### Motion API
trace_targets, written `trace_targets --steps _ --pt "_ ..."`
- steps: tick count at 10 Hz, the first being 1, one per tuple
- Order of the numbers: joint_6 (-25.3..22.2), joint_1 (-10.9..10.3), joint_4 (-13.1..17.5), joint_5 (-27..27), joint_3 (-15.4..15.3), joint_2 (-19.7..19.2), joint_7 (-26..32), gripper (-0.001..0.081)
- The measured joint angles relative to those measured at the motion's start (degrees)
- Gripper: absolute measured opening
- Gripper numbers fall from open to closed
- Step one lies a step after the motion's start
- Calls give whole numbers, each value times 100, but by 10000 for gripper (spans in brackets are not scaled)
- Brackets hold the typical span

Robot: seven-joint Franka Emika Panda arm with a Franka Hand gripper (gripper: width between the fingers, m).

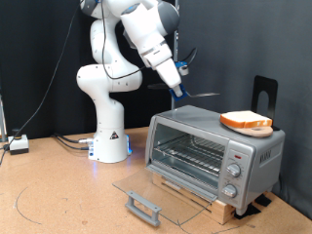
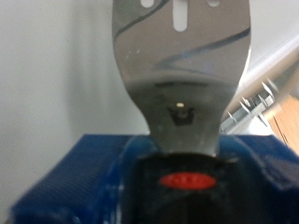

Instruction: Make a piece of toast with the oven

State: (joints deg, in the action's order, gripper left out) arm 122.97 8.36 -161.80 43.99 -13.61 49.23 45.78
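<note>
Exterior view shows me the oven with its glass door dropped fully open and the wire rack bare; the piece of toast lies on a round plate on the oven's roof, toward this view's right. My gripper hovers above the oven's left part, fingers closed on the handle of a metal spatula whose blade points toward the bread but stays apart from it; the wrist view confirms the slotted blade clamped in blue pads. I judge the step in hand is lifting the bread; the blade must slide low and flat under the slice without pushing it off the plate.
</note>
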Motion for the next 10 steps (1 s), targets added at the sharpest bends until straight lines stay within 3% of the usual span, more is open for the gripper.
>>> trace_targets --steps 4,7,10 --pt "-647 562 67 -705 678 -128 490 406" --pt "-789 873 87 -1052 1114 -286 889 406" --pt "-933 742 93 -1049 1001 -290 973 406"
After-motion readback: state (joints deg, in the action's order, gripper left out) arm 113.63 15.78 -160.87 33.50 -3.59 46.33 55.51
